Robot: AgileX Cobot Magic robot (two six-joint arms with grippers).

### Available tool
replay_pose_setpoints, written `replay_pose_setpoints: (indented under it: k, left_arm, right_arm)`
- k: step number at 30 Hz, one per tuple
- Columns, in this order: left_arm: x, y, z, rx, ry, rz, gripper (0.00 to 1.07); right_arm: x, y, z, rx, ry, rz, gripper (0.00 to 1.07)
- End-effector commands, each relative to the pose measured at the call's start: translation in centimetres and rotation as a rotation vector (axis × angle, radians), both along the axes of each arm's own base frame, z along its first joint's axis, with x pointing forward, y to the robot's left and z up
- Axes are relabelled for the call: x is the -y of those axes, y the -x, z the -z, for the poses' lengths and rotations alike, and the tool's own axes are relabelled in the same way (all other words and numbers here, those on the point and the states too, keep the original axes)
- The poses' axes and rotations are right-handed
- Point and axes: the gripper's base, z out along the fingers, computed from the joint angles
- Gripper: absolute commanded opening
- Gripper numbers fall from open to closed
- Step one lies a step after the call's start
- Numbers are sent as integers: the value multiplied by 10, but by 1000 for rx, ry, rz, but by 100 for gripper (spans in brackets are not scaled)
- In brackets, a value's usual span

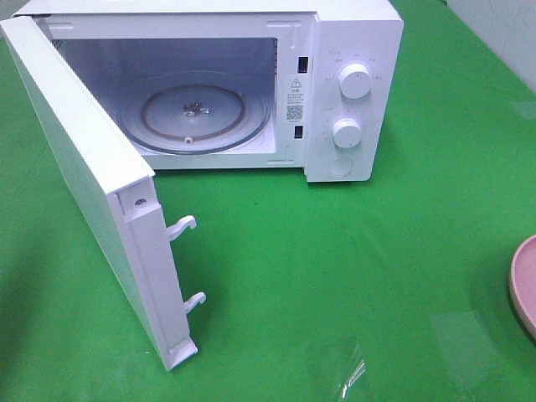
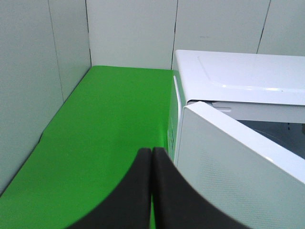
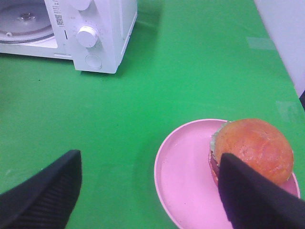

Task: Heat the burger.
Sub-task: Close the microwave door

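From the high camera, the white microwave (image 1: 251, 84) sits at about 12 o'clock on the green table (image 1: 352, 276), its door (image 1: 92, 193) swung wide toward 8 o'clock and the glass turntable (image 1: 194, 113) bare inside. Only a sliver of the pink plate (image 1: 524, 285) shows there, at the 3 o'clock edge; neither gripper appears in that view.

The right wrist camera supplies what is cut off: the burger (image 3: 252, 150) rests on the plate, toward its rim and away from the microwave. The right gripper (image 3: 150, 191) hangs above the table with its jaws spread wide, one finger (image 3: 252, 200) overlapping the burger in the picture, nothing held.

The left wrist camera shows the left gripper (image 2: 151, 191) closed, pads pressed together on nothing, just beside the door's outer face.
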Motion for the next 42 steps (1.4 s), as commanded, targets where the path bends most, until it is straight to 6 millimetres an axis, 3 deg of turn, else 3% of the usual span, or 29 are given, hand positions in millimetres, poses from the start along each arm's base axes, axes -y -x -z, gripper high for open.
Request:
replay_pose_setpoints:
  k: [1,2,4,13,15,20,22,34,42]
  left_arm:
    - [-2,-7,19,96,-16,-27,0]
    - [-2,-7,19,96,-16,-27,0]
    - [-2,-13,38,109,-24,-24,0]
    - [12,-31,61,30,-72,118,0]
    - [17,-39,75,-31,-90,171,0]
    - [18,-44,82,-46,-81,181,0]
    - [19,-50,94,-86,-75,189,0]
    - [22,-66,114,-133,-15,215,0]
    - [41,-78,124,-166,-74,354,0]
  right_arm:
    - [0,3,0,32,-14,2,76]
    - [0,3,0,32,-14,2,76]
    - [0,3,0,32,-14,2,76]
    - [0,3,0,32,-14,2,76]
    - [0,3,0,32,-14,2,76]
    - [0,3,0,32,-14,2,76]
    - [0,3,0,32,-14,2,76]
    - [0,3,0,32,-14,2,76]
    - [0,3,0,32,-14,2,76]
